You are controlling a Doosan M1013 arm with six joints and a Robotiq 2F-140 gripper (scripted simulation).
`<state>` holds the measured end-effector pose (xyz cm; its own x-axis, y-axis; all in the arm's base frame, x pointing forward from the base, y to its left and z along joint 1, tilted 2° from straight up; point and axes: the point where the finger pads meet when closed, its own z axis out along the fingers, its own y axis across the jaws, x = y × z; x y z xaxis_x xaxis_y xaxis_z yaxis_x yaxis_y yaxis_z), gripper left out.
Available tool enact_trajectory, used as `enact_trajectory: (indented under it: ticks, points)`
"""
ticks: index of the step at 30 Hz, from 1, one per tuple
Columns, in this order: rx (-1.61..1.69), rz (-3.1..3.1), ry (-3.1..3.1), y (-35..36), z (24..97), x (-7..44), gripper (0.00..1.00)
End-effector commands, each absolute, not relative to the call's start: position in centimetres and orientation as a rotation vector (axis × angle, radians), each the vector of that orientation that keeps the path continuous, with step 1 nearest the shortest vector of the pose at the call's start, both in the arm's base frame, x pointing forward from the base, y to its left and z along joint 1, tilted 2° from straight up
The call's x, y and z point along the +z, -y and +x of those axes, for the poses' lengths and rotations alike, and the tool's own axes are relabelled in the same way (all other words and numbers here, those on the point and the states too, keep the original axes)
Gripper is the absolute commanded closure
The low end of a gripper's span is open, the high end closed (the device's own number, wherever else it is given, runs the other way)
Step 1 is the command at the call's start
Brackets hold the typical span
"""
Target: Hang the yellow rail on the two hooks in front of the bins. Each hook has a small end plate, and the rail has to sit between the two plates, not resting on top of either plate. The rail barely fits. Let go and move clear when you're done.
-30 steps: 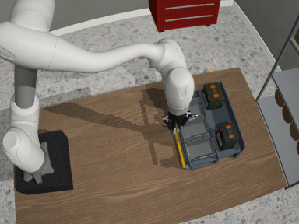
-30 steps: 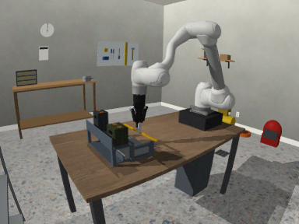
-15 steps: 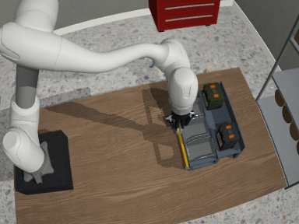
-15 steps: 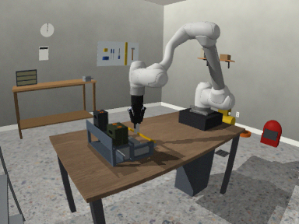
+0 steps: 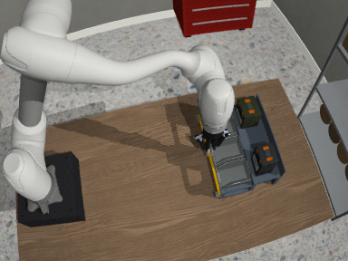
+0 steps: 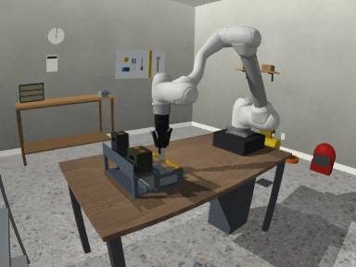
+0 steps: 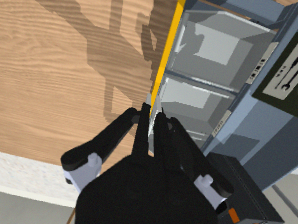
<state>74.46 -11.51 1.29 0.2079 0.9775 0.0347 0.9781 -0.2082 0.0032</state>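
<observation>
Gripper closed on the yellow rail, black fingers pinched nearly together around its middle; the rail is thin, so the jaws stand almost shut. In the wrist view the rail's long axis runs up the frame away from the fingertips, following the front edge of the grey bins, with the wooden table to its left. In the top view the yellow rail shows as a narrow strip along the left, front side of the bin rack, long axis from far to near and slightly slanted, parallel to the rack front; the gripper covers its middle part, the far end shows beyond it, and the near part runs on toward the rack's near corner. In the exterior view the rail points out to the right of the gripper, low and close along the bin front. Whether it is seated on the hooks or between the end plates cannot be told; the hooks are too small to make out. A dark green box and a black box, both with orange marks sit on the rack's back shelf. The arm base sits on a black plate at the table's left end
</observation>
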Motion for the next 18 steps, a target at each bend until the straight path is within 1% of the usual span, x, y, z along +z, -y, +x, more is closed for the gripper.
enact_trajectory:
  ticks: [1,18]
  points:
    - [-0.056,-2.435,1.974,11.7,75.5,1.7,0.90]
    - [-0.056,-2.435,1.974,11.5,74.4,0.7,0.90]
